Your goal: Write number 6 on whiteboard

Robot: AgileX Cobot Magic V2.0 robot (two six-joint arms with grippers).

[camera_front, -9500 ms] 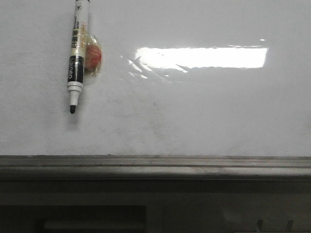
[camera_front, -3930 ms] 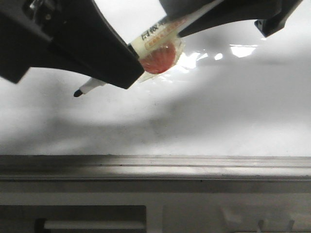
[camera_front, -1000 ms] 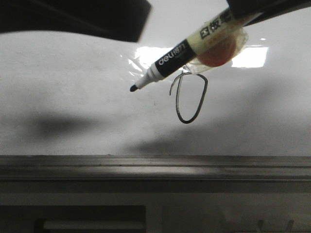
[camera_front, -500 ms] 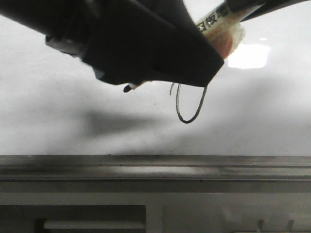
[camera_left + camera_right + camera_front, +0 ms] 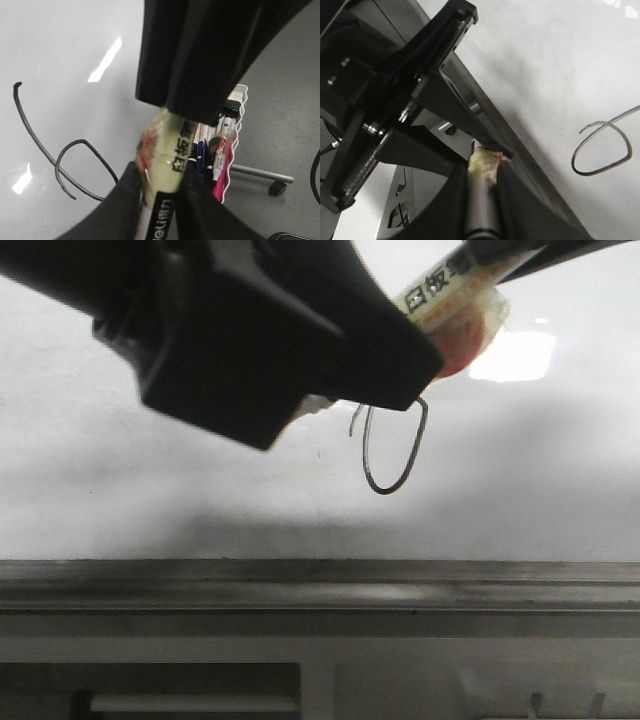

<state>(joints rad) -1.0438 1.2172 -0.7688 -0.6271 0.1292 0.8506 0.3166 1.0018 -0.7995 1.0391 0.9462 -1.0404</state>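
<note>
The number 6 (image 5: 392, 450) is a thin black loop with a curved tail on the glossy whiteboard (image 5: 110, 490); it also shows in the left wrist view (image 5: 65, 160) and the right wrist view (image 5: 602, 150). The marker (image 5: 450, 295), pale yellow label with a red blob taped on, hangs over the loop's top. My left gripper (image 5: 161, 200) is shut on the marker's (image 5: 172, 150) front part and hides its tip in the front view. My right gripper (image 5: 481, 200) is shut on the marker's dark rear end (image 5: 480, 205), at the front view's top right (image 5: 500, 252).
The grey metal ledge (image 5: 320, 580) runs along the board's near edge. A bright light glare (image 5: 515, 355) sits right of the marker. A white wavy pen holder (image 5: 225, 150) with several pens stands beside the board in the left wrist view.
My left gripper came in from the upper left and closed over the marker's front part, covering its tip. The marker, my right gripper and the drawn loop have stayed in place.
</note>
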